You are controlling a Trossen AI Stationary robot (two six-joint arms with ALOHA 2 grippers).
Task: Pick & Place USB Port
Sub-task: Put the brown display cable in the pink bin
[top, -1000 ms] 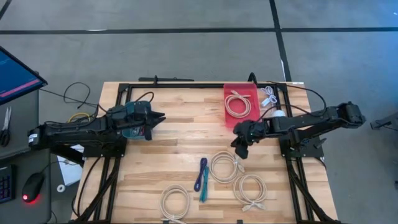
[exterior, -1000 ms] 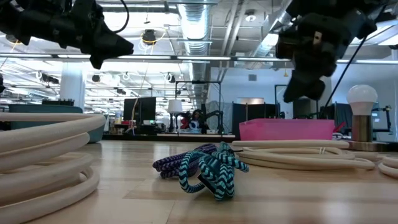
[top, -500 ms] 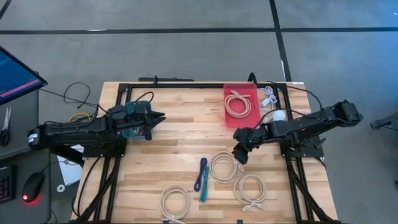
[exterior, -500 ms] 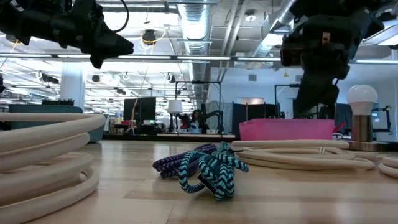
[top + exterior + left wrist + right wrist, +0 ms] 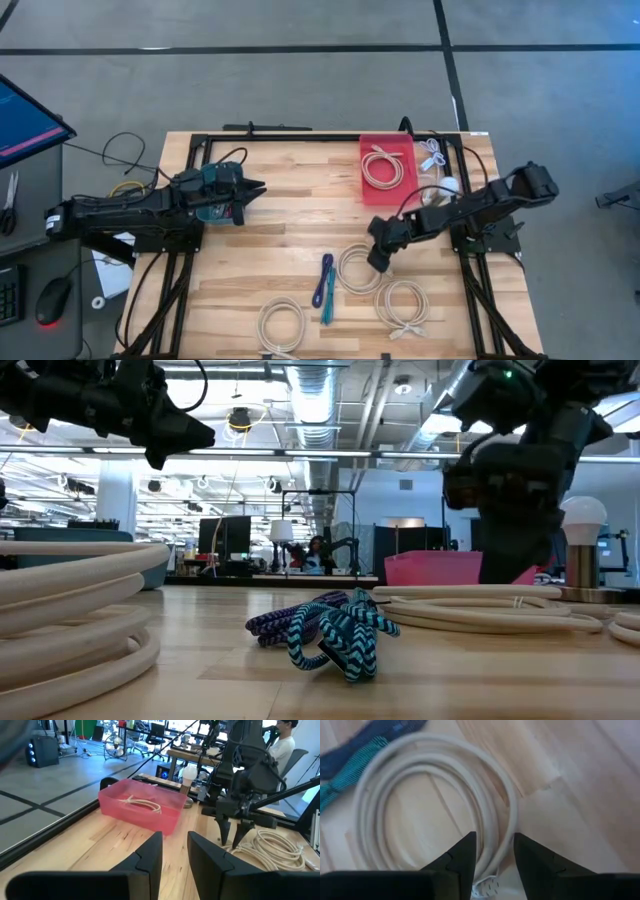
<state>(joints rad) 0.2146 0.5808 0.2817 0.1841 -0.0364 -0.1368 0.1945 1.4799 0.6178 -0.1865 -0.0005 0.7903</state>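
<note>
Our right gripper (image 5: 492,851) with fingers apart straddling the cream cable coil (image 5: 435,795), a detail the high view hides, our left gripper (image 5: 250,190) parted and empty above the wooden table (image 5: 290,215), red bin (image 5: 388,165) holding another coil, open workshop beyond

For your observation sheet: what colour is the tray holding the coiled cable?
The tray is pink-red, clearest in the left wrist view.

A grey floor (image 5: 300,70) crossed by dark lines surrounds the wooden table (image 5: 290,230). Beyond it, exposed ceiling ducts (image 5: 310,390), strip lights, desks and monitors (image 5: 225,535) fill an open workshop.
</note>
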